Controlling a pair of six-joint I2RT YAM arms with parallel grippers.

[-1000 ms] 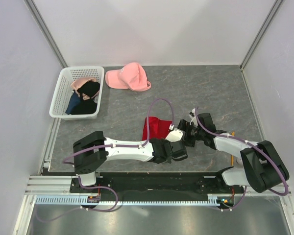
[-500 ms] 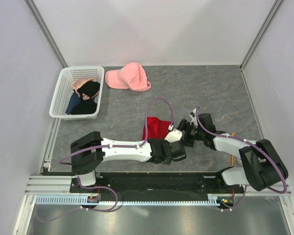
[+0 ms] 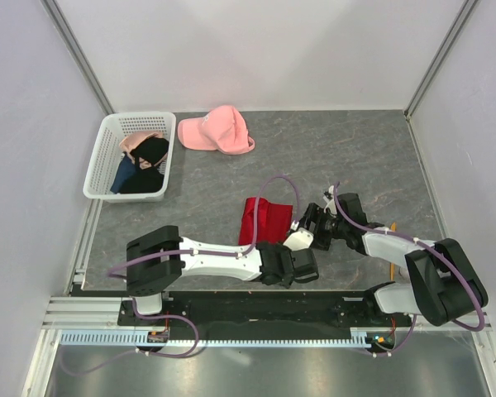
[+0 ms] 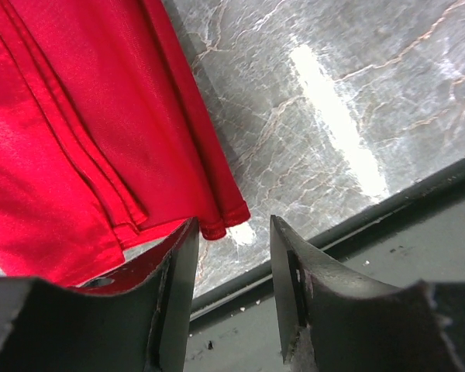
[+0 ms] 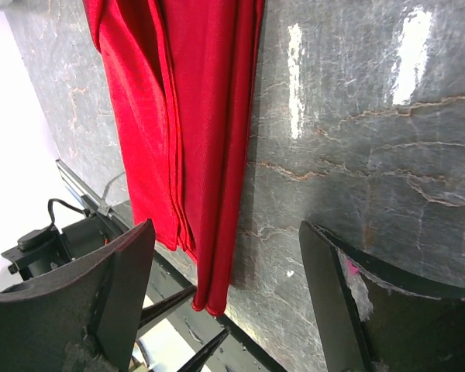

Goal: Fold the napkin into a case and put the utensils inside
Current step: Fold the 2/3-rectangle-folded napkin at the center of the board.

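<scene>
Left tool (image 4: 232, 232) let go, backed off folded napkin (image 3: 263, 220); right tool (image 5: 225, 236) spread.

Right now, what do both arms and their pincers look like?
Both the left arm and the right arm have white links and black joints, with a lilac cable running along each. The left pincer and right pincer have flat dark grey fingers.

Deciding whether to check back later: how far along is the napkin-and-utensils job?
Done: the napkin lies folded in layers. In hand: nothing; the left gripper and right gripper are both open and empty at its edge. Left: an orange utensil lies apart, to the right of the napkin, not yet tucked in.
</scene>
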